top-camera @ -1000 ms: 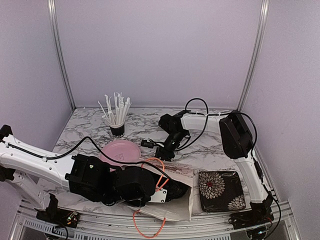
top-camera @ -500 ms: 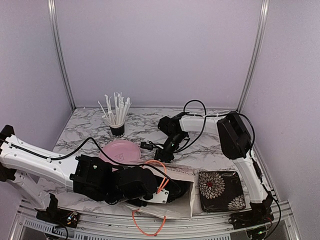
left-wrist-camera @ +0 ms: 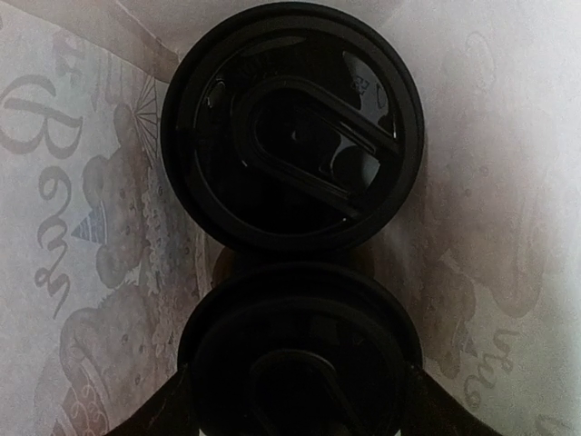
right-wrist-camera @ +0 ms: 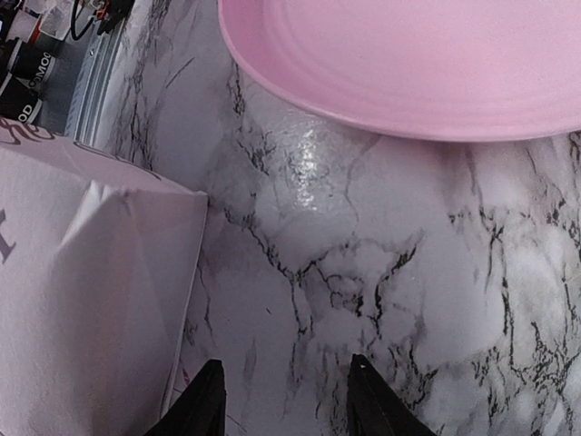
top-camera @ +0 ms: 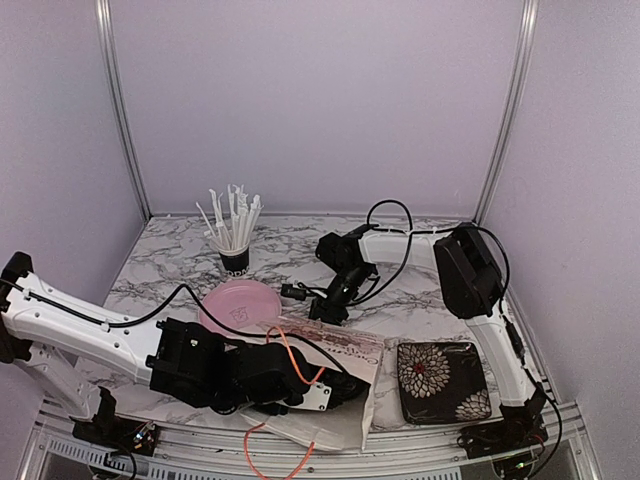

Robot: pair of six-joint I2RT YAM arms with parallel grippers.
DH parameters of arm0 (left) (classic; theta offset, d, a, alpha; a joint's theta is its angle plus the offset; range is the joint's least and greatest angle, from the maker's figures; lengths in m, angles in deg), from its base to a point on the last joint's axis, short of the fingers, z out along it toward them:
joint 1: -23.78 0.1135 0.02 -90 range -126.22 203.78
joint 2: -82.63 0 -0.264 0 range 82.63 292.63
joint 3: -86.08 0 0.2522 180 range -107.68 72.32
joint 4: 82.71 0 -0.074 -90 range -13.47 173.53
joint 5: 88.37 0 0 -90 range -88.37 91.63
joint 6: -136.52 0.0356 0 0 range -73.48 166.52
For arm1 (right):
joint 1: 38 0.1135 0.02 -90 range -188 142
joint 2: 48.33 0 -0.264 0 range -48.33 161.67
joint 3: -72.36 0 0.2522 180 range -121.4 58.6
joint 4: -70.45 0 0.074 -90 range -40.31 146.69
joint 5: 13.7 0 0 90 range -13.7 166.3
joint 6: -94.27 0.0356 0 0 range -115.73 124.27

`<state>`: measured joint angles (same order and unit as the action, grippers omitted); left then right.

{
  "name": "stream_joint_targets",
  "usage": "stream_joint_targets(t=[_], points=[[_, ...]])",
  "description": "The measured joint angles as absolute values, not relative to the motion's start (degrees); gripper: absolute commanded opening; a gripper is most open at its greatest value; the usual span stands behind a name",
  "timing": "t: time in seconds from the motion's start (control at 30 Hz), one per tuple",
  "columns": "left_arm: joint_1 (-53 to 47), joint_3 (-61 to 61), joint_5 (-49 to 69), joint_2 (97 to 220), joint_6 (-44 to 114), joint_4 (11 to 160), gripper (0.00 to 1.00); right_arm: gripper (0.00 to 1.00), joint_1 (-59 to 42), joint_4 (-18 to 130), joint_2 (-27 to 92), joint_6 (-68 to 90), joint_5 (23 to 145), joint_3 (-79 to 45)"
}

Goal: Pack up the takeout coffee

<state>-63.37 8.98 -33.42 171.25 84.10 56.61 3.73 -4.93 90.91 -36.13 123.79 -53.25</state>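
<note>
Black plastic fills the gap of the left end effector (left-wrist-camera: 295, 392): its fingers press both flanks of the near cup (left-wrist-camera: 300, 350), grasping it deep inside the paper bag (left-wrist-camera: 82, 227). Straight ahead, almost rim to rim with it, sits the far cup (left-wrist-camera: 292, 127), both lids facing back toward the wrist, so I judge that setting it down falls to this arm. The right end effector (right-wrist-camera: 283, 404) hangs released and empty over the marble surface (right-wrist-camera: 381, 272), outside the bag near a pink plate (right-wrist-camera: 408, 64).
</note>
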Motion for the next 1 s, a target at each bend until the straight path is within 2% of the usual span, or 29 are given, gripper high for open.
stream_joint_targets(t=[1.0], points=[[-60.8,17.5,-31.2,166.3,83.4,69.8,0.55,0.44,3.2,-7.3,92.7,-43.2,129.5,-53.3]])
